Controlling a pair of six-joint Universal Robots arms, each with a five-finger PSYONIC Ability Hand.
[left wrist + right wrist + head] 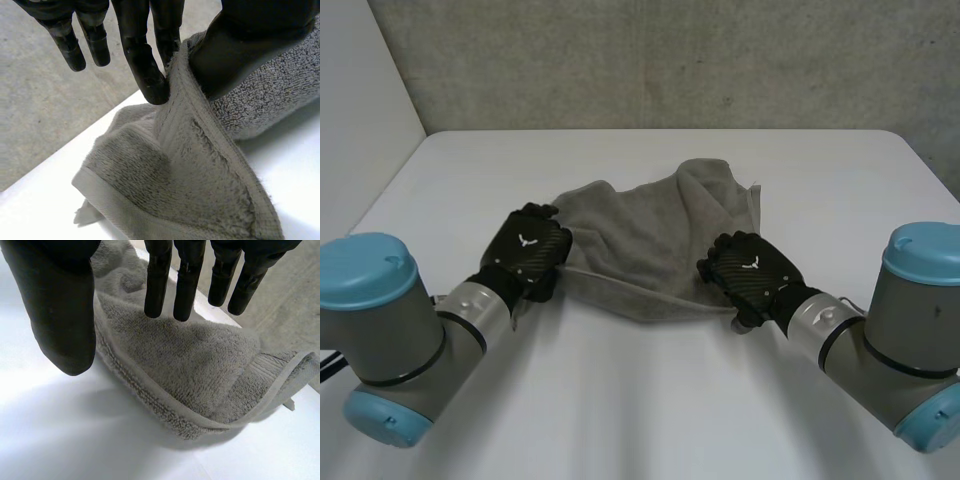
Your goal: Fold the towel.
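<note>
Head view first: the grey towel (640, 235) is lying rumpled on the white table (650, 400), bunched up most at its far right corner. The left hand (528, 250) is at the towel's near left corner and the right hand (750, 272) is at its near right edge. The hem between the 2 hands runs in a pretty straight line.

Left wrist view: this hand has got hold of the towel. The hem is squeezed between the thumb (240, 45) and a fingertip (150, 80), and the cloth drapes from that pinch down onto the table. The other fingers hang straight just beside the towel, not touching it.

Right wrist view: different story. The fingers (157, 285) are straight and the thumb (60, 315) is held well apart from them, so the hand is wide and not clamped on anything. A thick fold of towel lies in that gap under the palm, and its hem curves round past the fingertips. A small tag (289, 404) sticks out at the towel's corner.
</note>
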